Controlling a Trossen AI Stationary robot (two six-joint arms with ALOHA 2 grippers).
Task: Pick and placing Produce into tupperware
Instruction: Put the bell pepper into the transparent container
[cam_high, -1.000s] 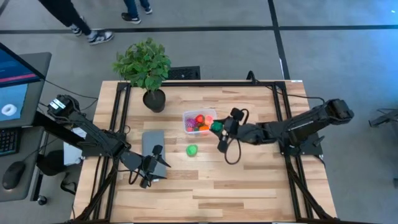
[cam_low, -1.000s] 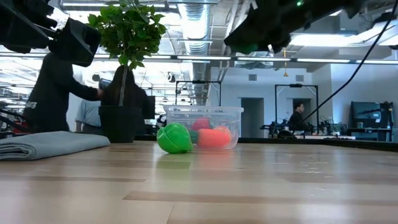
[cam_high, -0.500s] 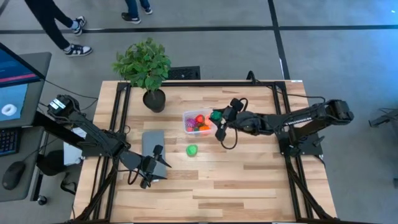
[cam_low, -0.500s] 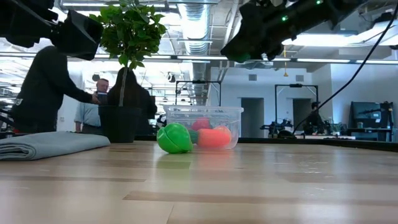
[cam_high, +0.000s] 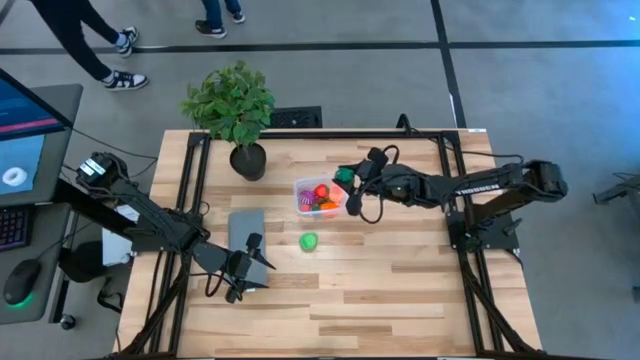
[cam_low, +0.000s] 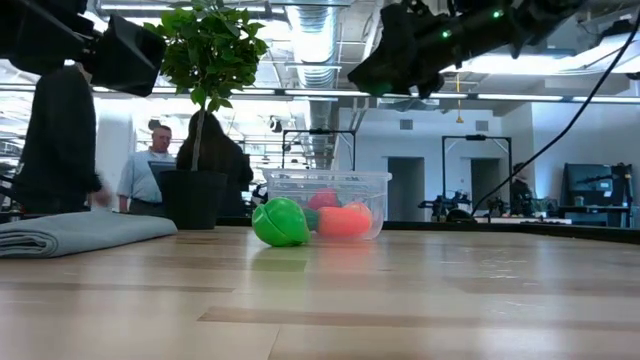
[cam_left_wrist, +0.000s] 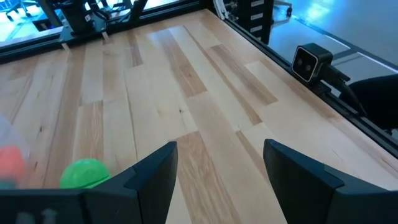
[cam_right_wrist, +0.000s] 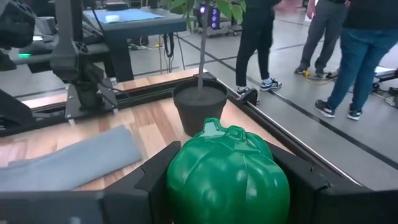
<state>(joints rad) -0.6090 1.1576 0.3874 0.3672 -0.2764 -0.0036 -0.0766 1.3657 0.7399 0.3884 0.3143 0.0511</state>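
High view, reading left to right: the left end effector (cam_high: 237, 287) waits low over the desk (cam_high: 400, 290) beside a grey cloth (cam_high: 246, 231), its fingers spread and holding nothing. A light green toy (cam_high: 310, 241) lies loose on the wood, likely the next pick. Just beyond it sits the clear tub (cam_high: 312, 186) with red and orange pieces inside. The right end effector (cam_high: 350, 181) hovers at the tub's far edge, pinching a dark green toy (cam_right_wrist: 227, 174), presumably lifted clear of the rim for dropping in.
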